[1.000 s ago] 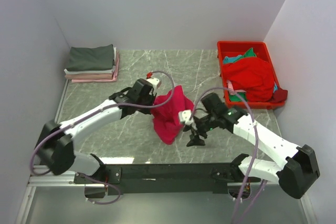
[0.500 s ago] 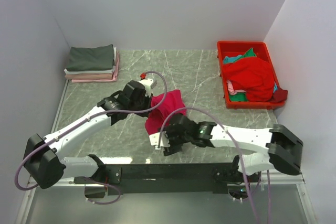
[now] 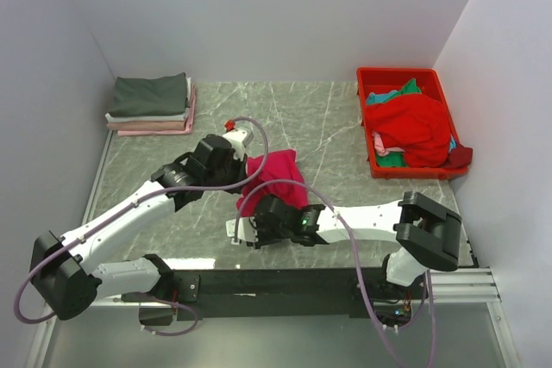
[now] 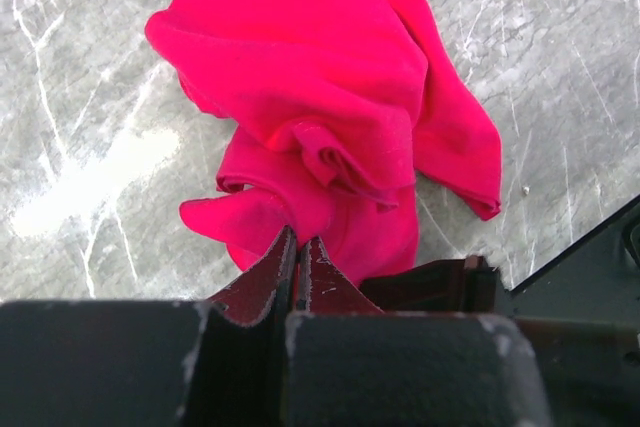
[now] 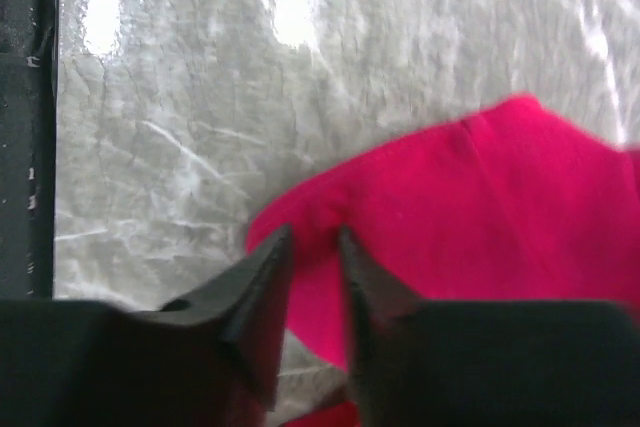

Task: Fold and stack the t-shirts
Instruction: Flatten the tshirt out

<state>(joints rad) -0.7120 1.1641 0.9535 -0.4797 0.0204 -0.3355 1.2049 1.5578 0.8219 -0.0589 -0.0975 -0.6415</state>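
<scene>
A crimson-pink t-shirt (image 3: 276, 174) lies crumpled on the marble table (image 3: 345, 118) between the two arms. My left gripper (image 3: 250, 161) is shut on the shirt's upper left part; in the left wrist view its tips (image 4: 297, 242) pinch the cloth (image 4: 330, 77) tight. My right gripper (image 3: 246, 223) reaches in low from the right to the shirt's near edge. In the right wrist view its jaws (image 5: 312, 237) stand a little apart astride a corner of the pink cloth (image 5: 500, 207), with the fabric in the gap.
A stack of folded t-shirts (image 3: 151, 102), dark grey on top, sits at the back left. A red plastic bin (image 3: 379, 75) at the back right holds more shirts (image 3: 414, 127), red and teal-green. The table's near edge and the arm bases lie just in front of my right gripper.
My right arm swung left across the front of the table to the shirt's near edge and its jaws narrowed. The left gripper pulled the shirt slightly up.
</scene>
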